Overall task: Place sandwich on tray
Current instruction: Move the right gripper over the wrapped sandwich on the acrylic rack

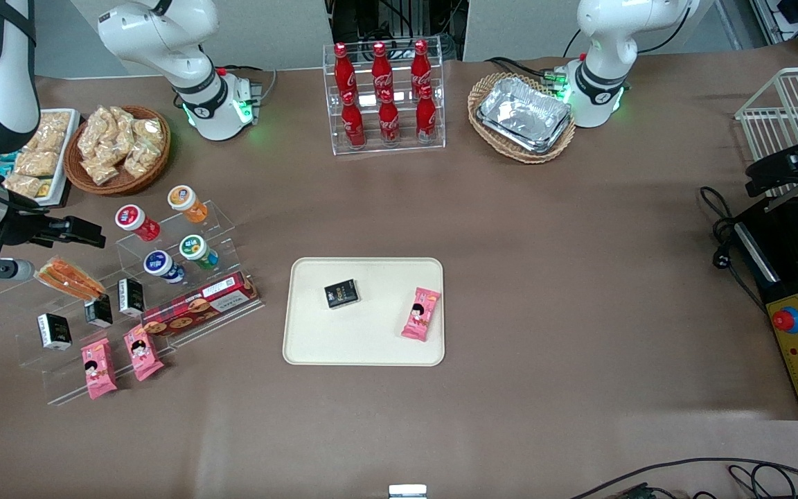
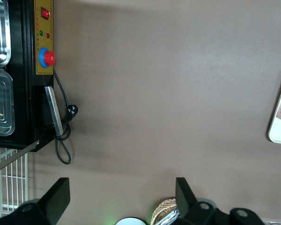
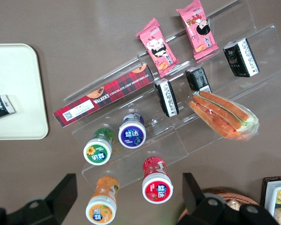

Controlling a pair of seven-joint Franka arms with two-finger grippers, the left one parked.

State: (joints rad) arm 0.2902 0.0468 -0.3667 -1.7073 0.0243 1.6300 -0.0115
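The sandwich (image 1: 70,277), a clear-wrapped wedge with orange and green filling, lies on a step of the clear acrylic shelf (image 1: 129,305) toward the working arm's end of the table. It also shows in the right wrist view (image 3: 222,117). The cream tray (image 1: 371,333) lies flat mid-table and holds a small black box (image 1: 341,293) and a pink snack packet (image 1: 421,313). Its corner shows in the right wrist view (image 3: 14,84). My right gripper (image 1: 84,234) hovers high over the shelf, above the sandwich and apart from it. In the right wrist view it (image 3: 129,197) is open and empty.
The shelf also holds small bottles (image 3: 131,133), black boxes (image 3: 167,97), a red biscuit box (image 3: 103,96) and pink packets (image 3: 157,47). A snack basket (image 1: 118,149) and a white snack tray (image 1: 35,156) stand farther from the camera. A cola rack (image 1: 385,97) and a foil-tray basket (image 1: 522,116) stand at the back.
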